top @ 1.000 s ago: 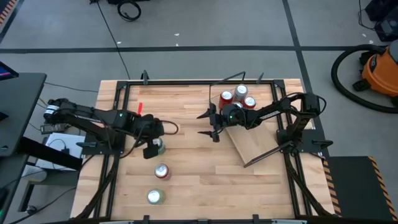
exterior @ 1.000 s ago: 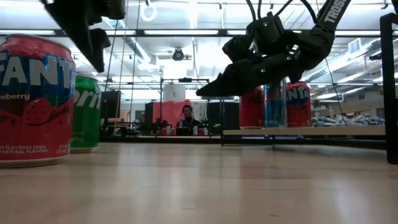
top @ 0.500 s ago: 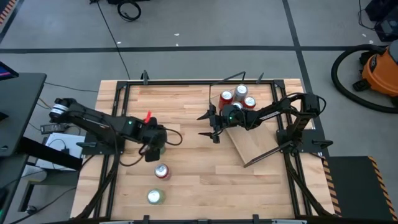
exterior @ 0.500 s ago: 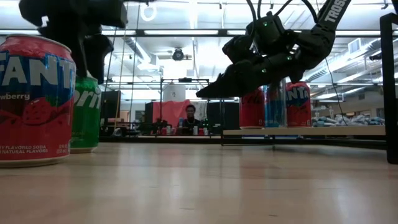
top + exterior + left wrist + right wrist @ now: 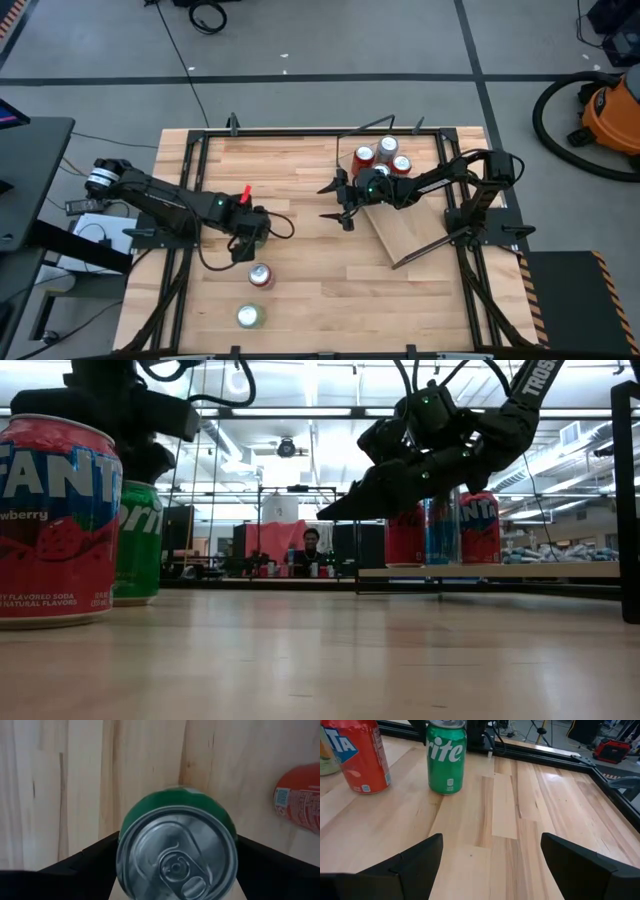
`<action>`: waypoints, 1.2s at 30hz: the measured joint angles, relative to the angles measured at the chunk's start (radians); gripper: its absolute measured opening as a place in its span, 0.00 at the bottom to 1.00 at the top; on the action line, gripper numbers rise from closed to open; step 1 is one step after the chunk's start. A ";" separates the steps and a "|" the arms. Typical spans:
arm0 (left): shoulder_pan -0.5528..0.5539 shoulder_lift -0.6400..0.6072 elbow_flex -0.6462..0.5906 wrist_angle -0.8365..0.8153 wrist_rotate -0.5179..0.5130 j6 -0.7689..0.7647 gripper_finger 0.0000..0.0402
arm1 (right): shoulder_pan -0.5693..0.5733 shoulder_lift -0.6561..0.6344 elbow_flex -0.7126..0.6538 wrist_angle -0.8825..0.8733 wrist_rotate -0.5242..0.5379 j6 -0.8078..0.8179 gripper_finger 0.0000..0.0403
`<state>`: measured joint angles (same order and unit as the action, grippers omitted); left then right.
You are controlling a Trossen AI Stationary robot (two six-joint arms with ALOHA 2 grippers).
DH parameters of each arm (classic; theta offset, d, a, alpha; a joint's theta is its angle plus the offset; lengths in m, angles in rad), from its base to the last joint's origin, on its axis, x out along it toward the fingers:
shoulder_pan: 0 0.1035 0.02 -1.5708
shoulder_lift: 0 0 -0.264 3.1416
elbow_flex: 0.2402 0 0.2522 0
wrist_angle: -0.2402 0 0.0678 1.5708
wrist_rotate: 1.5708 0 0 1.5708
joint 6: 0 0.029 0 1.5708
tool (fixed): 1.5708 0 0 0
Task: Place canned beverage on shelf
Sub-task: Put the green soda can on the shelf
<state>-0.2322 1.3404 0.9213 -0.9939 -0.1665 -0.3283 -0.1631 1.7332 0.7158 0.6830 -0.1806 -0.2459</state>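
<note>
Showing planked wood tabletop (image 5: 520, 820), smooth, lightly glossy. Showing green can (image 5: 176, 852) with brushed, shining metal lid. Showing red can (image 5: 55, 520) in glossy printed metal. Showing shelf (image 5: 415, 232) in smooth pale wood, edged by thin black metal rods.

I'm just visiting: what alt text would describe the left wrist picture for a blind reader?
A green aluminium drink can, seen from above with its silver pull-tab lid, sits between the left gripper's two open dark fingers on a pale wood-plank tabletop. A red can shows at one edge.
</note>
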 joint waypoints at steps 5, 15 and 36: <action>0.000 -0.001 -0.007 0.031 -0.008 0.071 0.79 | 0.000 0.000 0.000 -0.002 0.000 0.000 0.86; 0.000 0.005 -0.012 0.116 -0.164 0.586 0.78 | 0.000 0.000 0.000 -0.001 -0.001 -0.008 0.86; 0.190 0.032 -0.012 0.477 0.076 1.141 0.79 | 0.000 0.000 0.000 -0.003 -0.002 0.016 0.86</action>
<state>-0.0425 1.3721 0.9089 -0.5168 -0.0904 0.8124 -0.1629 1.7332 0.7158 0.6801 -0.1830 -0.2297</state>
